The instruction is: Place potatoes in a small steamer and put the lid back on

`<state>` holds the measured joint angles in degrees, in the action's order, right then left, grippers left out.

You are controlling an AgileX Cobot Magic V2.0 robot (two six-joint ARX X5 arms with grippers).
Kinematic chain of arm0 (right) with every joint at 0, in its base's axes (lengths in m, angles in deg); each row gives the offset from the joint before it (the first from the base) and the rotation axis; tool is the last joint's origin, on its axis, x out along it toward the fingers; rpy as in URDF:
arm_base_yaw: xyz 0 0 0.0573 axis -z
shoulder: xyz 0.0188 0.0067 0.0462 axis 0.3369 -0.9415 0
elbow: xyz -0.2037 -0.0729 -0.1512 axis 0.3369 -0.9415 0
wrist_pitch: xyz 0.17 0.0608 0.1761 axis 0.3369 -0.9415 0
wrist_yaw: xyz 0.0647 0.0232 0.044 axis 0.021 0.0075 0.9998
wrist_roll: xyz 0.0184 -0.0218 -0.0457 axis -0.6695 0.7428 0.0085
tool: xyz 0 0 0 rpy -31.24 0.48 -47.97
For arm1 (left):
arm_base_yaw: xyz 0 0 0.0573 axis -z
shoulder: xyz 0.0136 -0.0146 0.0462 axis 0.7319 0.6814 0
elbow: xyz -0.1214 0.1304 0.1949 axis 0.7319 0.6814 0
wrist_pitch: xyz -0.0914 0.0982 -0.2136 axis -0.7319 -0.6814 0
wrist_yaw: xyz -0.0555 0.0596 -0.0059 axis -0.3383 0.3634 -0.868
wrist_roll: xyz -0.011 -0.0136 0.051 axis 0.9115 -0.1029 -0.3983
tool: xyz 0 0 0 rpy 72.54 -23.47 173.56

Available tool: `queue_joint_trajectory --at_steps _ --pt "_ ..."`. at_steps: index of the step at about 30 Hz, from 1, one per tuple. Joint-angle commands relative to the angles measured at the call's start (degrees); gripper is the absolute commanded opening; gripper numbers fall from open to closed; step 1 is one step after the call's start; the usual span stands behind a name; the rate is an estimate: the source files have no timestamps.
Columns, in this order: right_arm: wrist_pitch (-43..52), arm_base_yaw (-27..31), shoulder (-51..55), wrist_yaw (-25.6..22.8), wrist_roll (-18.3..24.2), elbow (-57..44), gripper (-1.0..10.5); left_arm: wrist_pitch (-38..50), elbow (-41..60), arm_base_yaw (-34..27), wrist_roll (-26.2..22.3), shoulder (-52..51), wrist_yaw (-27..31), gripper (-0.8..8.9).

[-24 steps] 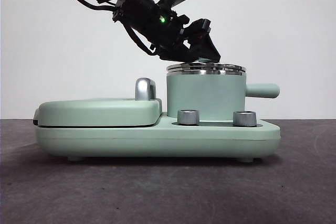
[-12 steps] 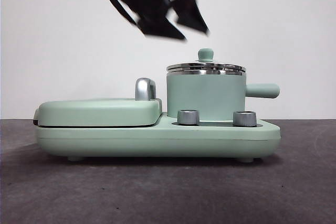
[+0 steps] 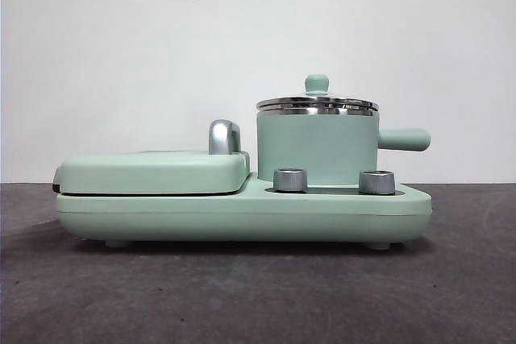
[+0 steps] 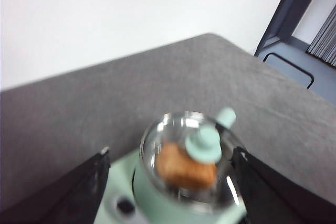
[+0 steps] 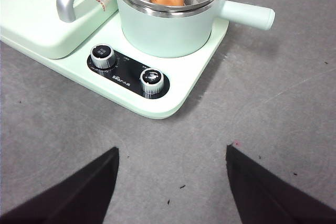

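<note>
On the small steamer point(image 3: 317, 147), the lid point(image 3: 317, 103) is sitting level over the potato point(image 4: 184, 163); both the left gripper point(image 4: 170, 182) and right gripper point(image 5: 170, 182) are hanging open, best lifting clear without brushing the knob point(image 3: 316, 84).

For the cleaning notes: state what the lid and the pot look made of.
Lid: clear centre, probably glass, since the potato shows through it; shiny steel-looking rim; matte mint knob, likely plastic. Pot: matte mint outside, mirror-bright metal inside.
</note>
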<state>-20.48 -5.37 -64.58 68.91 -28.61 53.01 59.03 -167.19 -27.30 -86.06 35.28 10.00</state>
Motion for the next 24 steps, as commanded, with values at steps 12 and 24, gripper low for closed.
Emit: queue_joint_trajectory --at_steps 12,24 --pt "0.39 -0.31 -0.20 0.24 -0.42 0.44 3.2 -2.34 29.86 -2.97 6.03 -28.55 -0.15 3.74" --pt "0.26 -0.31 -0.17 0.24 -0.63 0.50 3.2 -16.11 34.77 -2.95 7.54 -39.63 1.25 3.62"
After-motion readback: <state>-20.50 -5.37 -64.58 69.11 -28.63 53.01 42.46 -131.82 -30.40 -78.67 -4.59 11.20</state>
